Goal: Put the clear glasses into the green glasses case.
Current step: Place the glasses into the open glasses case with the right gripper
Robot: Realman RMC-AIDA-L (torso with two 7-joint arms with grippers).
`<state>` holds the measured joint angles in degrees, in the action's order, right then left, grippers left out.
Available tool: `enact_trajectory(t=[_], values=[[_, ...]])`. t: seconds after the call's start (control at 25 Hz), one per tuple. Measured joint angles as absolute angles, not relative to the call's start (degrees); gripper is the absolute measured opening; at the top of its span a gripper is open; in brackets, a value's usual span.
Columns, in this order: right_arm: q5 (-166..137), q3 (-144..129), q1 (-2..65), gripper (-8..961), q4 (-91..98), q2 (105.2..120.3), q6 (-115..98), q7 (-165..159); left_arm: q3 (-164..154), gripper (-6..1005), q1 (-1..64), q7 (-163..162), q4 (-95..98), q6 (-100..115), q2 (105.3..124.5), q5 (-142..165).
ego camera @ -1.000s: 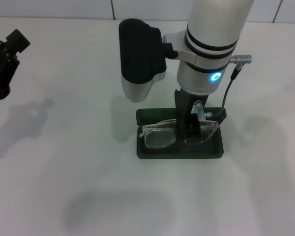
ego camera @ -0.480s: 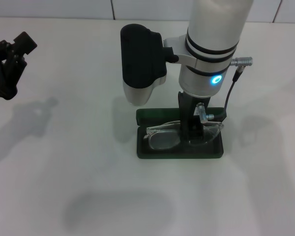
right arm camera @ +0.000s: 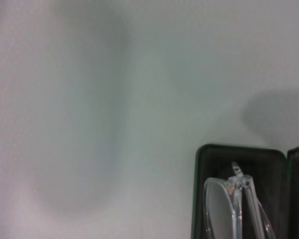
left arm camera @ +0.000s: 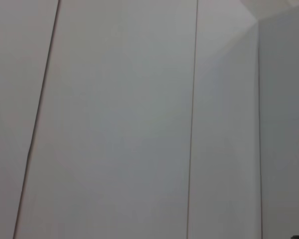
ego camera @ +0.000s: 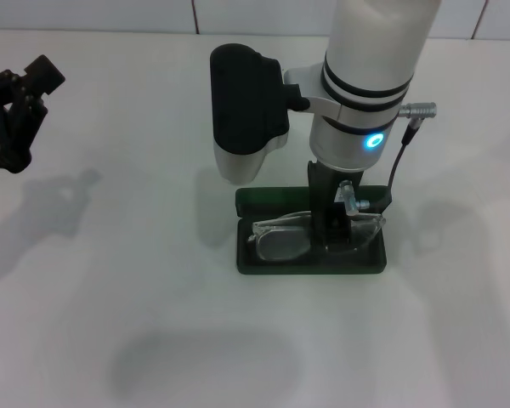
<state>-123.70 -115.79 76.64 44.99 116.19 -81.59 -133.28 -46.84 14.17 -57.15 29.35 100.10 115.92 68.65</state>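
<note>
The green glasses case (ego camera: 310, 255) lies open on the white table (ego camera: 153, 280), near the middle of the head view. Its bottom half faces up, with a dark inside. Its lid (ego camera: 268, 199) stands up along the far edge, and only a thin green strip of it shows behind the arm.

The clear glasses (ego camera: 310, 236) are held just above the bottom half of the case. They reach across it from side to side and take up almost its whole width. The lens on the robot's left looks gray and is held over the case. The other end is partly hidden by the gripper, so it is hard to say if the glasses are level or a bit tipped up there. In the right wrist view, one corner of the case (right arm camera: 239, 164) shows with one end of the glasses (right arm camera: 236, 199) over it.

The right gripper (ego camera: 331, 234) points straight down over the case, at the middle of the glasses. Its dark fingers (ego camera: 321, 223) seem to be closed on the clear frame, but the arm hides much of the tips. A blue light glows on the wrist above.

The left gripper (ego camera: 13, 110) is far off at the edge of the table, well apart from the case. I cannot tell if it is open or closed. The left wrist view shows only pale wall panels (left arm camera: 124, 119).
</note>
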Motion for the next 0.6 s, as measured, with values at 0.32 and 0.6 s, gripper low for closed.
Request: enact_trajectory(t=[0.32, 0.6], values=[[-122.6, -116.8, 76.4, 96, 44.3, 116.19, -80.9, -132.9, -46.8, 22, 13.8, -56.5, 29.4, 100.1, 115.93, 68.6], [-122.3, -117.3, 76.0, 97, 44.3, 116.19, -80.8, -132.9, -46.8, 22, 12.4, -55.9, 29.9, 100.5, 115.75, 68.2]])
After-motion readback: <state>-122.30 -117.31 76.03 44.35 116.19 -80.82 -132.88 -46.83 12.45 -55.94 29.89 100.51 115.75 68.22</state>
